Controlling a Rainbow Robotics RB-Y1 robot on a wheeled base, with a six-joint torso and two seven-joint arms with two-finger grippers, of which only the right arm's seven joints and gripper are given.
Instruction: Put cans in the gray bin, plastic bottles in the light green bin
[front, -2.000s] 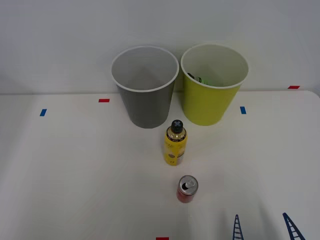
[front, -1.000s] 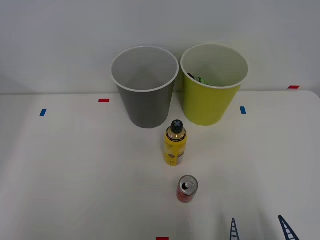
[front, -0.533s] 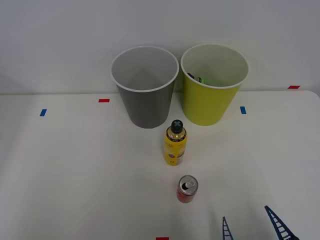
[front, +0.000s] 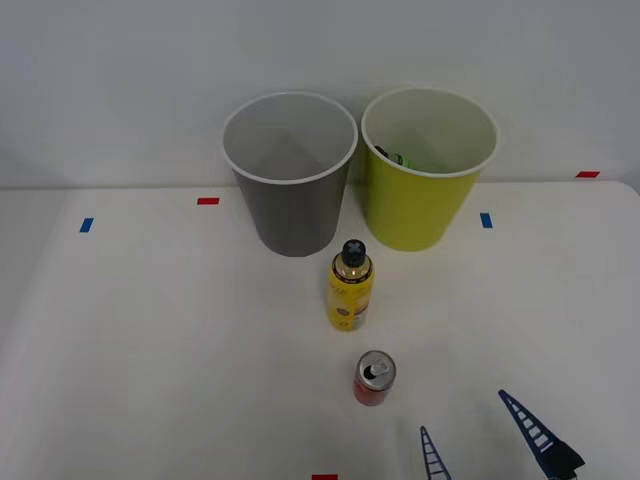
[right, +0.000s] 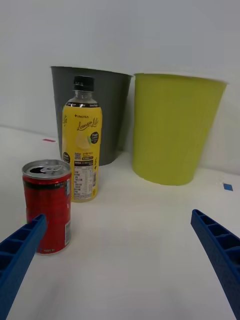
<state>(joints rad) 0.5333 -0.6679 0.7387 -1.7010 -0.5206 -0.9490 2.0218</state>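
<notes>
Front view shows our right gripper (front: 480, 435) spread wide at lower right, beside the small red drink can (front: 375, 378) at lower centre, where, we judge, a finger could topple it into the yellow black-capped plastic bottle (front: 351, 286).

This is looking like a lab test station — a bare white table (front: 150, 330) sitting against a blank pale wall (front: 120, 80), with small red (front: 208, 201) and blue tape marks (front: 86, 225) sticking to the tabletop as position markers. Nothing homely is showing — the blue ribbed robot gripper (front: 475, 440) is reaching in over the near edge.
</notes>
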